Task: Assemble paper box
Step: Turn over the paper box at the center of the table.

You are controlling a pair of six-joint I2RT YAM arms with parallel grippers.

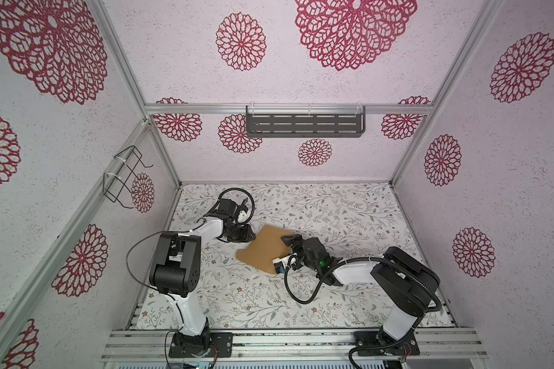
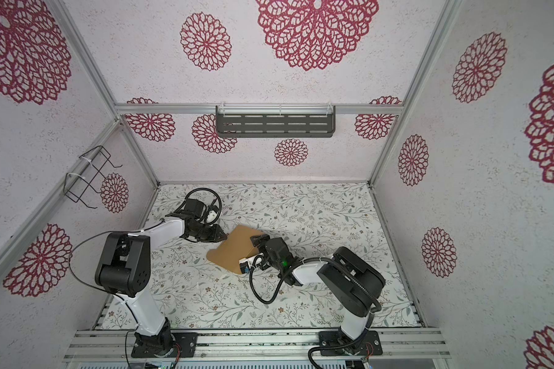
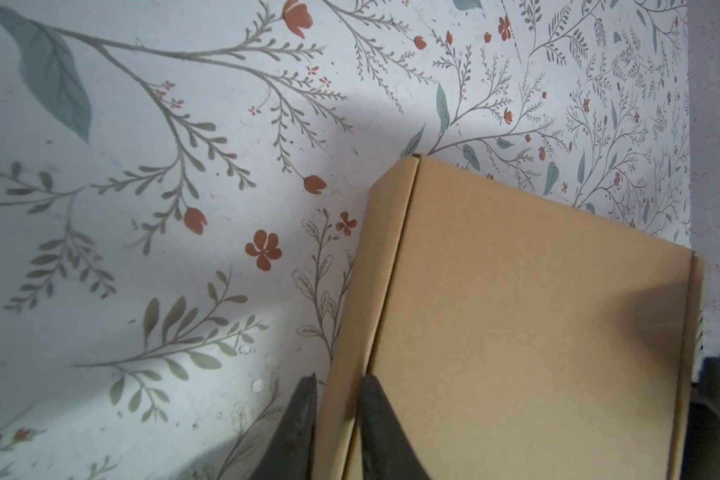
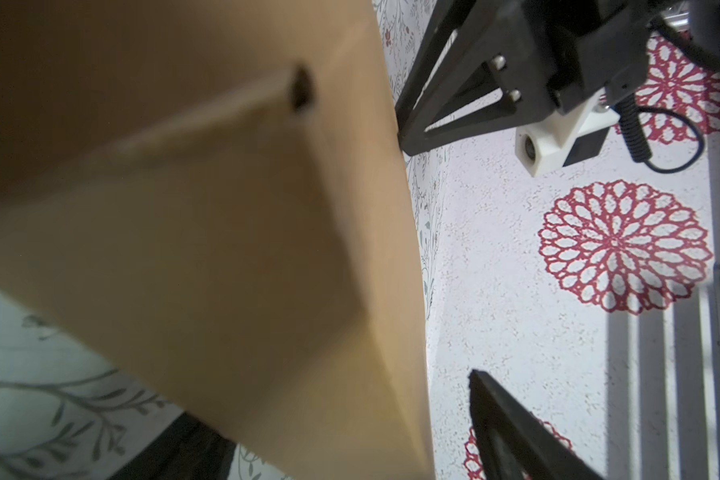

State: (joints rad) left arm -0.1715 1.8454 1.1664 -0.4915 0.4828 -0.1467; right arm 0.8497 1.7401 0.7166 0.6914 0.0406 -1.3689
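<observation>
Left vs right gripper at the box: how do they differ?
Opening: jaws narrow on the left gripper, wide on the right gripper.
Hold: left gripper pinches a side wall of the paper box; right gripper straddles another edge, one jaw clear of the cardboard.
Shared: both black, at the box.

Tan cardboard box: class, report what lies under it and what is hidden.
Around the tan cardboard box, the floral-printed tabletop shows, so that surface is beneath. The patch directly under it, and anything lying there, is covered by cardboard.
</observation>
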